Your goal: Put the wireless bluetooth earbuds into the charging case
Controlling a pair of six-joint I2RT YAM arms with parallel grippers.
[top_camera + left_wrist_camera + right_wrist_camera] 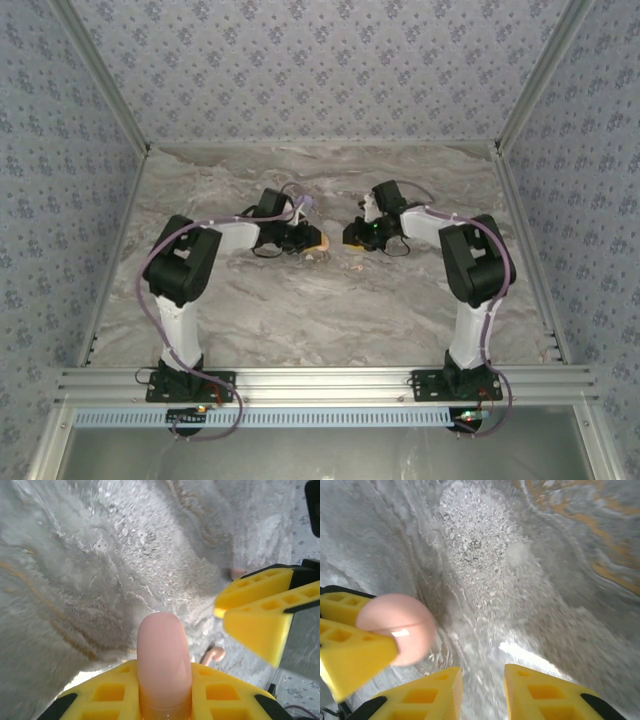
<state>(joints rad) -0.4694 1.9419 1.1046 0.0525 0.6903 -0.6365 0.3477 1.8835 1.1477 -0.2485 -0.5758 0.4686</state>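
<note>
I find the left gripper (pixel 165 676) clamped on the pink case (pixel 164 647); right gripper (pixel 482 680) jaws apart, empty; a pink earbud (pixel 214 655) lies on the table (pixel 100 555), lower right; hold case level, approach earbud squarely.

Pale pink charging case (pixel 165 665) stands edge-on between yellow fingers (pixel 110 692); a pink earbud (pixel 214 655) lies just beside it.
</note>
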